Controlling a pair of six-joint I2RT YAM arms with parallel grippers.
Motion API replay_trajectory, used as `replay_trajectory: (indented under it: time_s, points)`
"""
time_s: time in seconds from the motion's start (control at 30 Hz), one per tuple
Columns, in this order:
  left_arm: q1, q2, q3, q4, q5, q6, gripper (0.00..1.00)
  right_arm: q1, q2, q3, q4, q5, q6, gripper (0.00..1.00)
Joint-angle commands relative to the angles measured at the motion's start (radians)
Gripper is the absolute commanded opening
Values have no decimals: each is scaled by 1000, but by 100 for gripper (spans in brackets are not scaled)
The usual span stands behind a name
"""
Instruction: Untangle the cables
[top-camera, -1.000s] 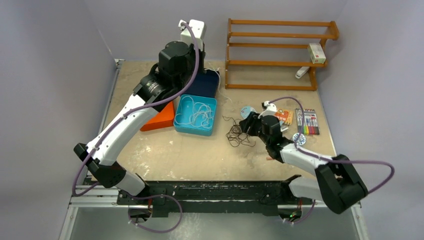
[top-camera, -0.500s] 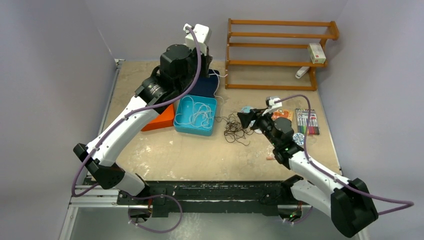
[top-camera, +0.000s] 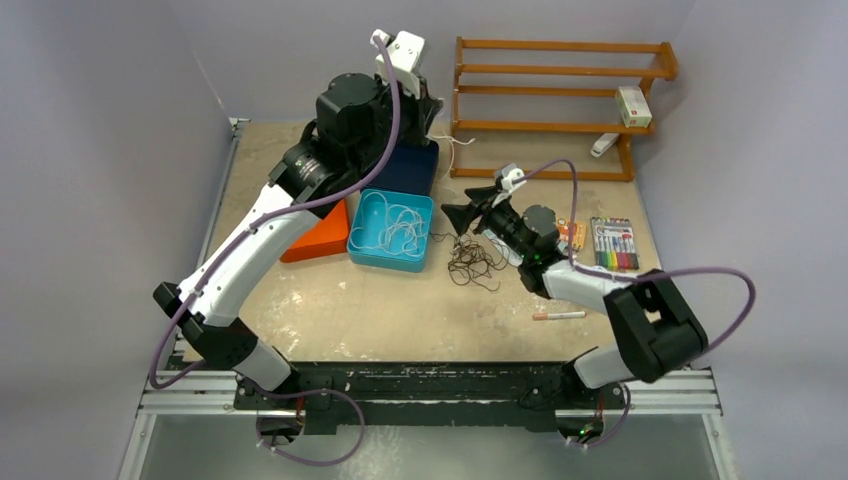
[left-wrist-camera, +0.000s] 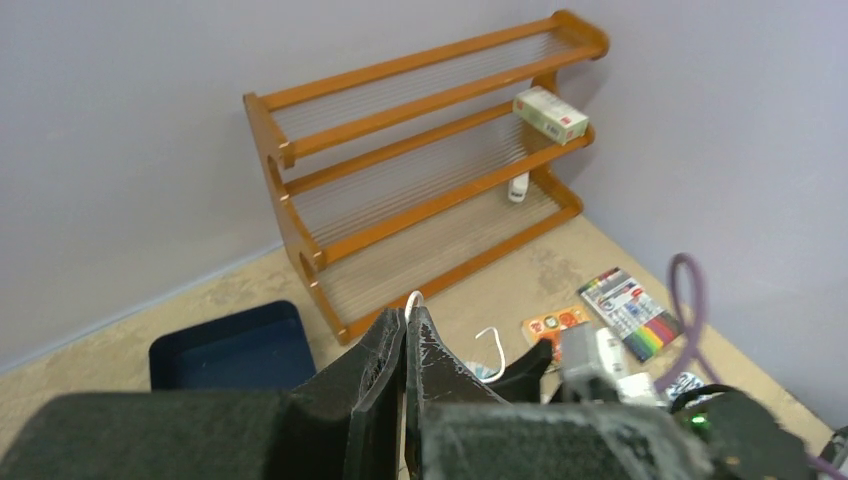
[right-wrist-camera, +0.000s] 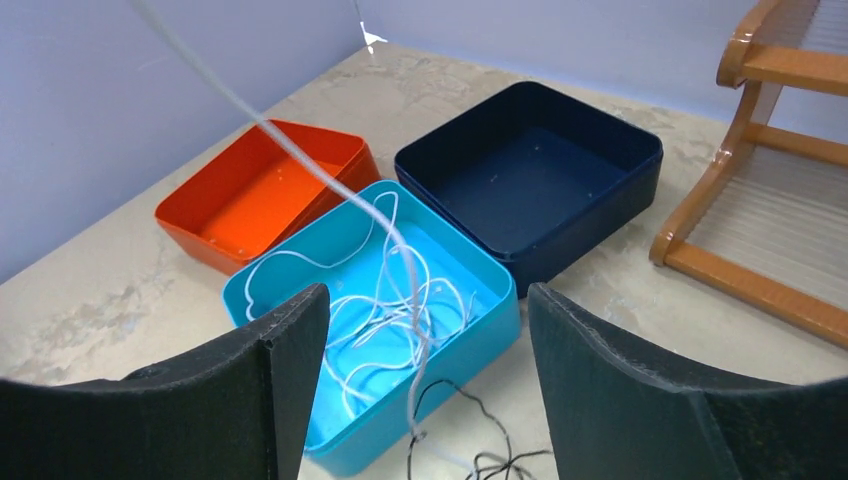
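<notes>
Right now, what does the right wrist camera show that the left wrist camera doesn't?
Only the right wrist: the orange tray, the light blue tray holding loops of white cable, one strand rising out of frame, and the dark cable. Only the left wrist: the left claw shut on a white cable end, the marker pack, and a small box on the wooden rack. Both: the navy tray, that rack and some white cable.
</notes>
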Motion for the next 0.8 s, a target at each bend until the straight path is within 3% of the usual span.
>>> replay_trajectory:
  time_s: [0.0, 0.13, 0.37, 0.5, 0.77]
  points:
    - [-1, 19, 110, 50, 75, -27, 0, -2, 116, 104, 165, 12, 16, 72]
    - [0, 50, 191, 40, 85, -30, 0, 0, 196, 146, 99, 88, 59, 59]
    - [0, 112, 377, 63, 92, -44, 0, 0, 263, 94, 49, 181, 175, 48]
    - [-1, 131, 461, 111, 78, -40, 0, 0, 284, 54, 6, 240, 231, 48]
    - [0, 106, 487, 271, -2, 26, 0, 2, 293, -19, -89, 306, 303, 48]
